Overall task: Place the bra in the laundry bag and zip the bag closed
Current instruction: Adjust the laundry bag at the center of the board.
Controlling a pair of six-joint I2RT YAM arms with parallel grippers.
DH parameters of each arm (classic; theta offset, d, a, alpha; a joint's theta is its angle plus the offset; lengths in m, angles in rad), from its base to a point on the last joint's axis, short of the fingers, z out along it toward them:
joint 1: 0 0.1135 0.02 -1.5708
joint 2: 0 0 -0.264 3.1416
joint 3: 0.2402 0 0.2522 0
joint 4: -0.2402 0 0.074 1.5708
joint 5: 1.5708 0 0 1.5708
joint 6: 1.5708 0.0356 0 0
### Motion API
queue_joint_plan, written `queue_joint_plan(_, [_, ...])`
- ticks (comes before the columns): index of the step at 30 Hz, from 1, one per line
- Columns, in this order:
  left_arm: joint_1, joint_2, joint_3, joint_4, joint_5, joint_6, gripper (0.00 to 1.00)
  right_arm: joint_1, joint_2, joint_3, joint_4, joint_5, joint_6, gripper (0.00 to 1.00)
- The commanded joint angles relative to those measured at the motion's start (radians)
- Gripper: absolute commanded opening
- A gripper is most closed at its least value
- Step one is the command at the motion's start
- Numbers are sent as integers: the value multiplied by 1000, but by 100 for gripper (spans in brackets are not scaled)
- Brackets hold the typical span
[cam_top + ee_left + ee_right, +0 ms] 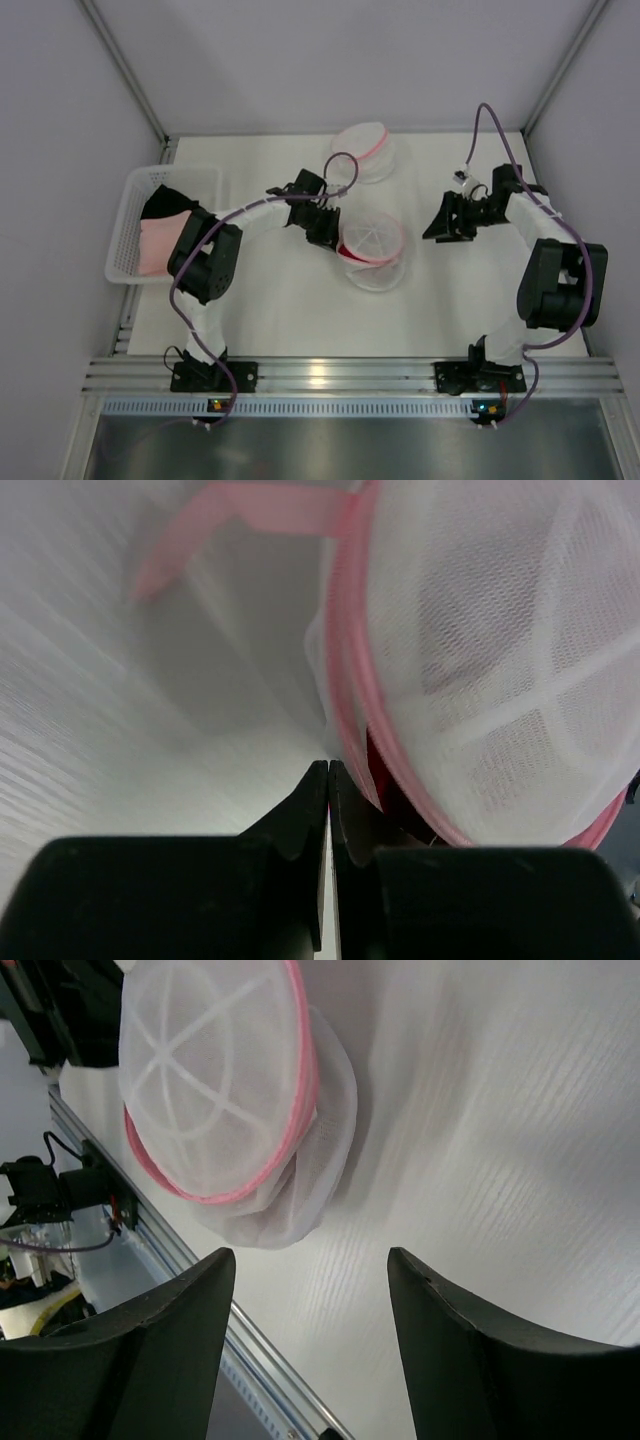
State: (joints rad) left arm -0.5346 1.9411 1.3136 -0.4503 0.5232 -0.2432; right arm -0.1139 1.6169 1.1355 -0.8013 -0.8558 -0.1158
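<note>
Bra (386,780): a dark red strip of it shows inside the laundry bag (480,660), under the pink rim, just right of the left claw's tips.

Left claw (328,772): fingers pressed together with only a hairline gap. Whether anything is pinched between them cannot be told. The tips sit at the bag's rim, on the side facing the left arm.

Laundry bag: a round white mesh dome with pink edging, resting on the desk (300,310). Its upper mesh half is tilted above the lower half, and the seam stands open on the side next to the left claw.

Right claw (310,1290): fingers spread wide, holding nothing, above the desk. The bag lies ahead of it and to its left in the wrist view, well apart from the fingers.

Second mesh bag (365,150): on the desk beyond the left claw, apart from it.

Basket (120,235): white, behind the left claw beside that arm's elbow, holding black and pink garments
</note>
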Motion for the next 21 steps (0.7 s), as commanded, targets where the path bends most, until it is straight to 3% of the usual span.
queue_joint_plan(1, [45,45,146,62,-28,-11,7,-6,-55,40,-33,4,-71,64])
queue_joint_plan(6, [97,153,389,81,-72,13,18,-18,-63,38,-33,-8,-85,65])
queue_joint_plan(10, [149,176,449,79,-78,36,29,-20,-42,58,-32,-6,-82,66])
queue_joint_plan(16, [205,24,258,79,162,48,31,-17,3,61,48,-41,-26,66])
queue_joint_plan(21, [199,-137,-25,79,293,16,31,17,52,43,178,-58,57,61])
